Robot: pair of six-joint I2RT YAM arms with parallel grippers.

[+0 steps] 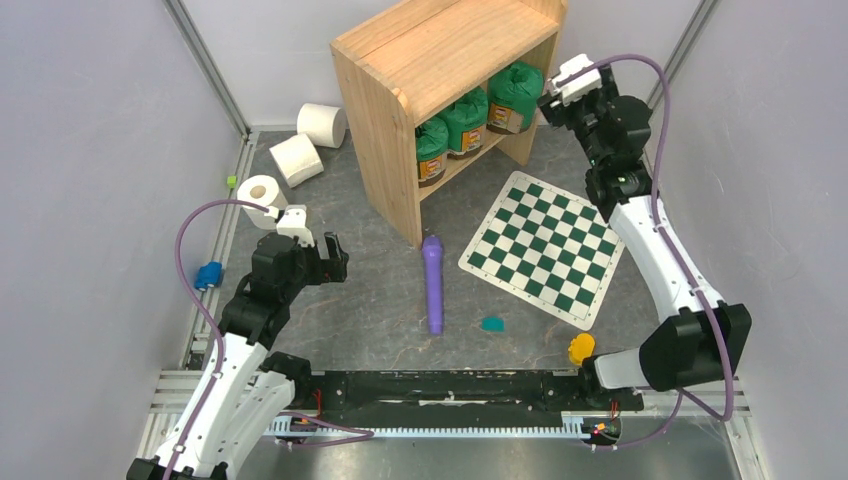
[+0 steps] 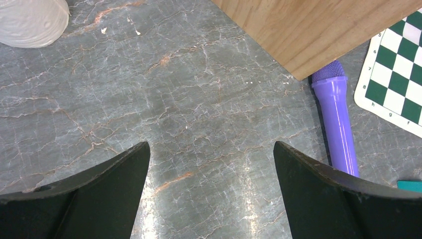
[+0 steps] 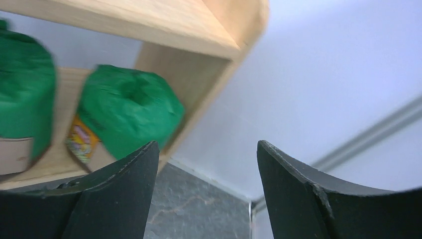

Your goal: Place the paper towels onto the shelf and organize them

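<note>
My left gripper (image 2: 211, 149): jaws spread wide, nothing between them. It hangs over bare tabletop (image 2: 199, 99), left of the shelf (image 1: 440, 60) and just in front of its near corner.

My right gripper (image 3: 206, 147): jaws apart, nothing held. It sits at the shelf's right end, well above the lower tier, to the right of the rightmost green canister (image 1: 513, 95).

The paper towels: all three are on the tabletop to the left of the shelf, none on it.
- Far roll (image 1: 322, 125): nearest the back wall, left of the shelf's side panel.
- Middle roll (image 1: 296, 160): just beside the far one – I cannot tell whether they touch.
- Near roll (image 1: 262, 192): core hole facing up, farthest left of the shelf, partly hidden behind my left wrist.

Shelf: top tier bare wood. The lower tier holds three green canisters in a row.

Also noted: the purple microphone (image 1: 433, 285) lies in front of the shelf, its head near the shelf's front corner. The checkered board (image 1: 545, 245) lies flat in front of the shelf, to the right of the microphone.
</note>
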